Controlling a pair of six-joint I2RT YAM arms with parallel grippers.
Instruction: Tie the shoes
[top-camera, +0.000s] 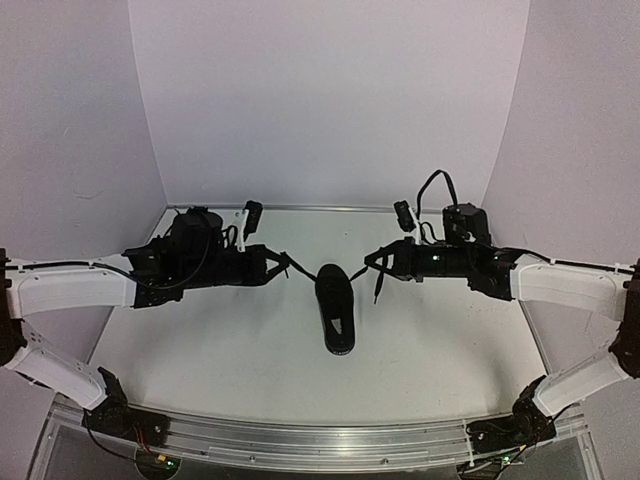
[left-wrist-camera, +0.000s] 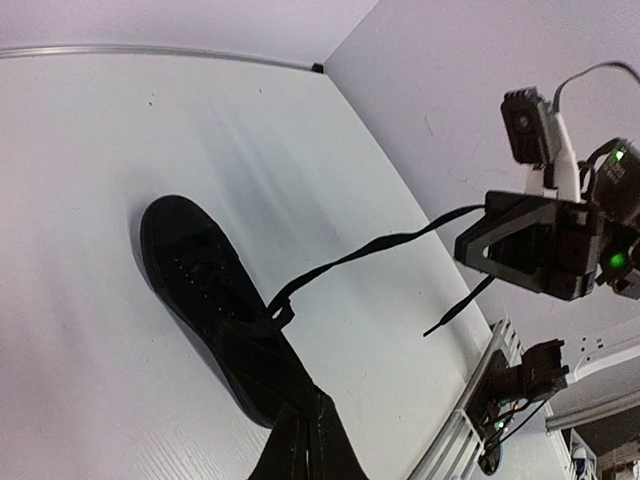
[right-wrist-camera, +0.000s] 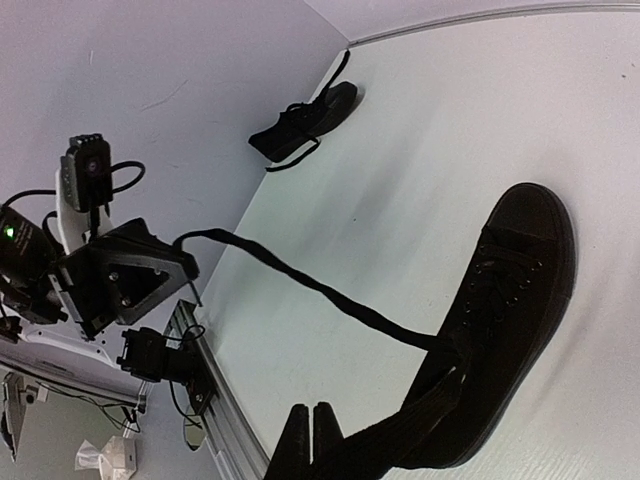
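One black shoe (top-camera: 335, 310) lies mid-table, toe toward the back edge. It also shows in the left wrist view (left-wrist-camera: 210, 290) and the right wrist view (right-wrist-camera: 515, 290). My left gripper (top-camera: 278, 262) is shut on its left lace (right-wrist-camera: 300, 280), pulled taut to the left. My right gripper (top-camera: 372, 262) is shut on its right lace (left-wrist-camera: 370, 248), pulled taut to the right, with the loose end (left-wrist-camera: 455, 310) hanging below. In each wrist view, the closed fingers (left-wrist-camera: 305, 445) (right-wrist-camera: 314, 445) pinch a lace. The second black shoe (right-wrist-camera: 305, 120) lies by the left wall near the back corner.
White walls close in the table on the left, back and right. A metal rail (top-camera: 320, 435) runs along the near edge, with both arm bases (top-camera: 120, 415) (top-camera: 520, 425) bolted on it. My left arm (top-camera: 70, 285) reaches over the left side of the table.
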